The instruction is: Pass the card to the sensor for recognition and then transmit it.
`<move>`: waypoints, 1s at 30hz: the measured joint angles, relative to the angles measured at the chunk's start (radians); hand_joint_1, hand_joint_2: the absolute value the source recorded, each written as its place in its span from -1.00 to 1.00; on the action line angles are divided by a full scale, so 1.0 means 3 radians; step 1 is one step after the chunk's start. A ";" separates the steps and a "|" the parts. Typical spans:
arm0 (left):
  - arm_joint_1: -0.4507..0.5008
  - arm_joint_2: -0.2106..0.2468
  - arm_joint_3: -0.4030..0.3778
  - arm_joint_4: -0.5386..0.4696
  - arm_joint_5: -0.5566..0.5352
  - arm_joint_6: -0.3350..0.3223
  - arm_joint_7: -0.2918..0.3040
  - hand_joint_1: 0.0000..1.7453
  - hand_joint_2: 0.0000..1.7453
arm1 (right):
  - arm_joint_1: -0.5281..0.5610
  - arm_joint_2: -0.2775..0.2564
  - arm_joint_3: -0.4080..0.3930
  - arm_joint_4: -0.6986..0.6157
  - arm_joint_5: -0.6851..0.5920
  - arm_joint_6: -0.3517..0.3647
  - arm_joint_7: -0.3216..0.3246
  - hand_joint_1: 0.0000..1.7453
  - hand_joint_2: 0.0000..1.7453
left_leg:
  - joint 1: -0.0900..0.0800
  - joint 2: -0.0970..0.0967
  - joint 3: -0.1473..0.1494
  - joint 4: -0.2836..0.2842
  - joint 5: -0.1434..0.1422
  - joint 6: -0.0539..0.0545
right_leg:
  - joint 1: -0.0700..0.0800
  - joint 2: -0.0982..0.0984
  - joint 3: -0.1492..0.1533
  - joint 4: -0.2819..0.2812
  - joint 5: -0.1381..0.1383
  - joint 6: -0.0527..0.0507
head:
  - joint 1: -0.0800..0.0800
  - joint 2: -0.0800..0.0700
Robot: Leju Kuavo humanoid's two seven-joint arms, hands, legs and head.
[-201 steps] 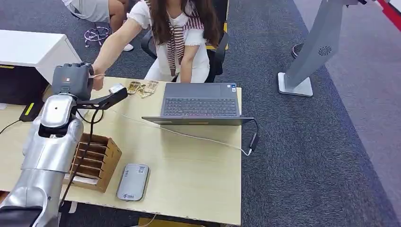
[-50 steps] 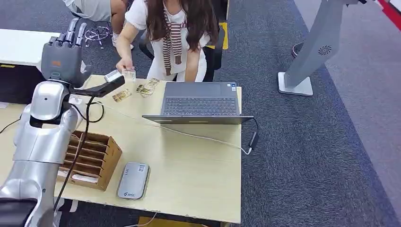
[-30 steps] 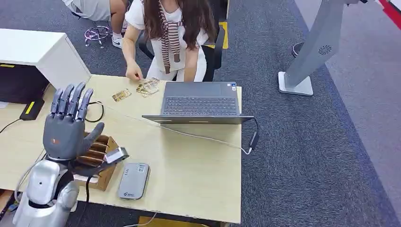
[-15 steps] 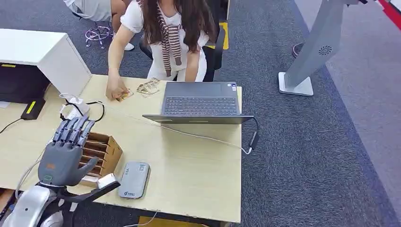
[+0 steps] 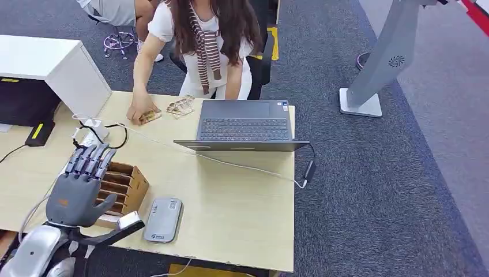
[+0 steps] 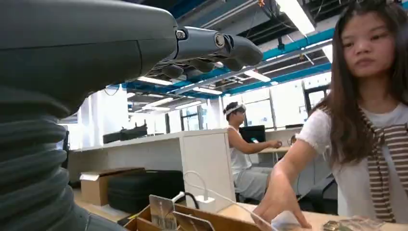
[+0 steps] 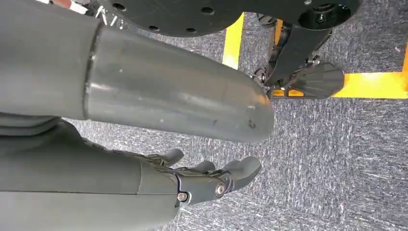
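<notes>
Left hand [image 5: 78, 190] hovers empty, fingers spread, over the brown cardboard slotted card holder [image 5: 124, 187] beside the grey flat card sensor [image 5: 163, 220], apparently placed to draw another card, while a person's hand [image 5: 141, 109] covers a handed-over gold card [image 5: 151, 116] across the table.

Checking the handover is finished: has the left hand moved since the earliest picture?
Yes. The left hand has drawn back from the table's far edge near the person, to the cardboard card holder beside the card reader.
</notes>
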 joint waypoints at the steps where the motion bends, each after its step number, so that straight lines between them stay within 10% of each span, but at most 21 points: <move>1: 0.0001 -0.0008 -0.0001 -0.0001 -0.0008 0.0024 -0.0001 -1.00 1.00 | 0.0000 0.0000 -0.0001 0.0000 0.0001 0.0000 0.0000 -1.00 -1.00 | 0.0000 0.0000 0.0000 0.0000 0.0000 0.0000 | 0.0000 0.0000 0.0000 0.0000 0.0000 0.0000 | 0.0000 0.0000; 30: 0.0005 -0.0015 -0.0010 -0.0004 -0.0019 -0.0164 0.0108 -1.00 1.00 | 0.0000 0.0003 -0.0064 0.0000 0.0043 0.0039 0.0005 -1.00 -1.00 | 0.0000 0.0000 0.0000 0.0000 0.0000 0.0000 | 0.0000 0.0000 0.0000 0.0000 0.0000 0.0000 | 0.0000 0.0000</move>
